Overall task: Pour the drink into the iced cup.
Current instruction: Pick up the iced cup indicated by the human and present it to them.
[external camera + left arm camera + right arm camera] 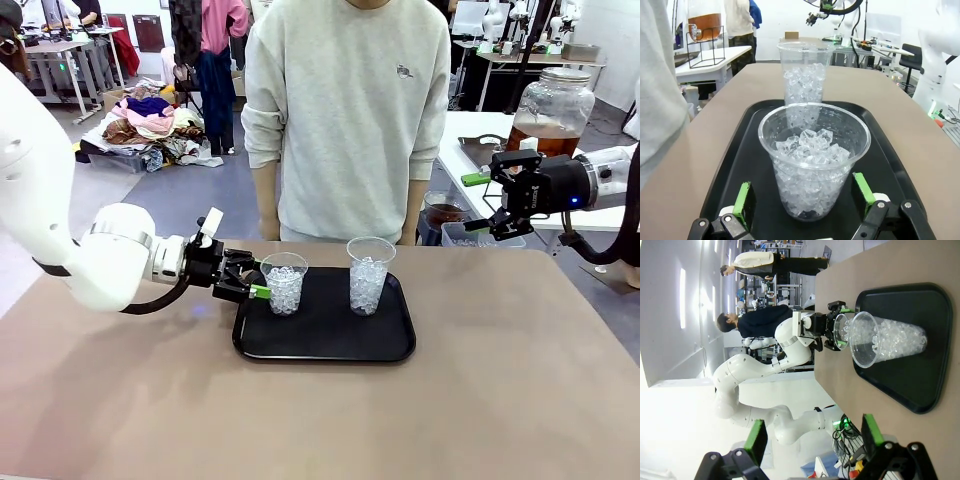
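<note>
Tan table (500, 380) carried black tray (390, 345) with short iced cup (285, 283) and tall iced cup (369, 275). Left gripper (262, 278) stood open, pads (744, 197) flanking short iced cup, not clamped. Right gripper (478, 204) hung open, empty, near side-table jar (553, 95) holding drink (545, 140). Step judged: grasping cup; next, close gently, squarely.

The drink (541, 141), translucent amber-brown, fills the lower part of a lidded glass jar (553, 100) at the upper right of the front view; at centre frame two clear plastic cups stand upright and apart on a black tray (325, 345); the short iced cup (284, 284) is on the left, the tall iced cup (368, 276) on the right; both are packed with white ice cubes.
</note>
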Available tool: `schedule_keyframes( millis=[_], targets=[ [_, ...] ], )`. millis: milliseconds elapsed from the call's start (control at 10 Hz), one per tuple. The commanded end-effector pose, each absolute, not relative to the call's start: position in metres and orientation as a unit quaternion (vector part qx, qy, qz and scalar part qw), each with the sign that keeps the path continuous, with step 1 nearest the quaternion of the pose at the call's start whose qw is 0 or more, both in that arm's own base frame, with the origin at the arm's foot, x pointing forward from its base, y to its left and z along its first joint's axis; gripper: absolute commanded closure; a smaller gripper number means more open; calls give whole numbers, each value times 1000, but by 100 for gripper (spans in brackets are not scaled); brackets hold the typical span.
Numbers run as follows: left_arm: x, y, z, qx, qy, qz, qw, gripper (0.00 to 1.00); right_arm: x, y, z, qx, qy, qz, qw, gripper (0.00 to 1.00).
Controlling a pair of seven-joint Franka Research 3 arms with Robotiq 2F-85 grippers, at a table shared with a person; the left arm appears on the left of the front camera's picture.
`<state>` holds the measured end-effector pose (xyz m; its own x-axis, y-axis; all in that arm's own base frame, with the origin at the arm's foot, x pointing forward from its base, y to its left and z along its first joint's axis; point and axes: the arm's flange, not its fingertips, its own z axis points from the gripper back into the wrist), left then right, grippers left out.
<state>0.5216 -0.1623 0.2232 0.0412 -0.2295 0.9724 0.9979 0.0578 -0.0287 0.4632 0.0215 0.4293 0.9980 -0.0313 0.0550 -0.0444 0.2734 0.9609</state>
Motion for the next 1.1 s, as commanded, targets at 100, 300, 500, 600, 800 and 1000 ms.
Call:
schedule_keyframes(
  millis=[100, 300, 500, 600, 800, 1000],
  targets=[
    [522, -172, 225, -428, -455, -533, 570, 0, 463, 22, 430, 604, -32, 5, 796, 0],
    [522, -176, 226, -430, -451, -534, 571, 0, 463, 22, 430, 604, -32, 5, 796, 0],
    [522, -183, 227, -431, -447, -537, 570, 0, 463, 22, 430, 604, -32, 5, 796, 0],
    [522, -185, 227, -431, -447, -537, 571, 0, 463, 22, 430, 604, -32, 5, 796, 0],
    [523, -190, 227, -436, -444, -535, 571, 0, 463, 22, 430, 604, -32, 5, 796, 0],
    [525, -195, 227, -438, -444, -529, 575, 0, 463, 22, 430, 604, -32, 5, 796, 0]
  ],
)
